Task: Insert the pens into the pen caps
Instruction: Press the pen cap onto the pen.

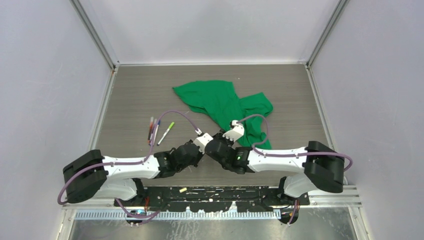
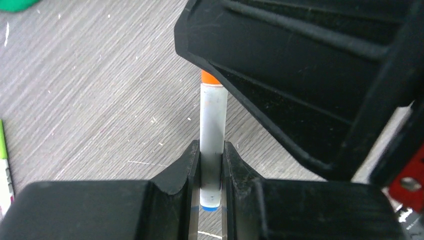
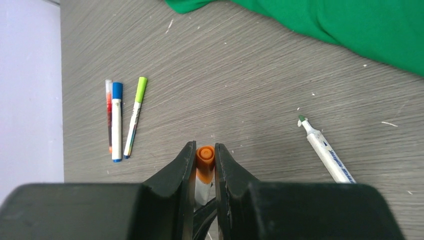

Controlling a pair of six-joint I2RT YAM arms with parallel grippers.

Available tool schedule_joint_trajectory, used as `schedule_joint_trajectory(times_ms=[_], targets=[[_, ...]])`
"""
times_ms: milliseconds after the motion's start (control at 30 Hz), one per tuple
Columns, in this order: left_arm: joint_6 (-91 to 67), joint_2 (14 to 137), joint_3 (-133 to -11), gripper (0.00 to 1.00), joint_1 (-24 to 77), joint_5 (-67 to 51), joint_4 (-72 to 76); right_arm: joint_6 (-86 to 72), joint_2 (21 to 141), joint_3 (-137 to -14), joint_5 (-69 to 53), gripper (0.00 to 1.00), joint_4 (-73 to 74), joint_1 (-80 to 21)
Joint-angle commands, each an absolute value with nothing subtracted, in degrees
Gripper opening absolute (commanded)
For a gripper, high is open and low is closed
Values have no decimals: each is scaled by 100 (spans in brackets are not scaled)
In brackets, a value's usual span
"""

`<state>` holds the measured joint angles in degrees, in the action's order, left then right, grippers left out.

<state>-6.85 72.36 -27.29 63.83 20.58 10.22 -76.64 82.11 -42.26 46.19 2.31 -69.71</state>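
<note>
Only right wrist: green-tipped pen (image 3: 325, 150)

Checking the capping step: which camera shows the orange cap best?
The right wrist view: the orange cap sits clamped in the jaws of the right gripper, seen end-on. The left wrist view shows only an orange sliver beyond the barrel of the white pen. In the top view it is hidden.
</note>
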Motion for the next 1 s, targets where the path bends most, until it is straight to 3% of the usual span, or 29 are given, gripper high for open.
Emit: schedule_joint_trajectory(times_ms=[0,100,167,267,467,733,967], targets=[[-26,6422,-3498,0,6504,2165,3144,-7516,7560,-4304,3095,0,582,-7706],[29,5989,-3519,0,6504,2177,2082,-7350,7079,-4508,3596,4,1543,-7661],[-6,5789,-3524,0,6505,2236,1479,-7192,6888,-4771,3814,13,2054,-7629],[-152,5573,-3473,0,6504,2354,863,-7027,6890,-5303,4074,34,2879,-7629],[-524,5361,-3277,0,6506,2738,567,-6756,6902,-6024,4297,57,3809,-7626],[-685,5362,-3233,0,6476,2794,451,-5742,5980,-6232,4403,72,3756,-7622],[-1233,5363,-3356,0,5491,1532,-346,-4729,5322,-5968,3714,73,3661,-6679]])
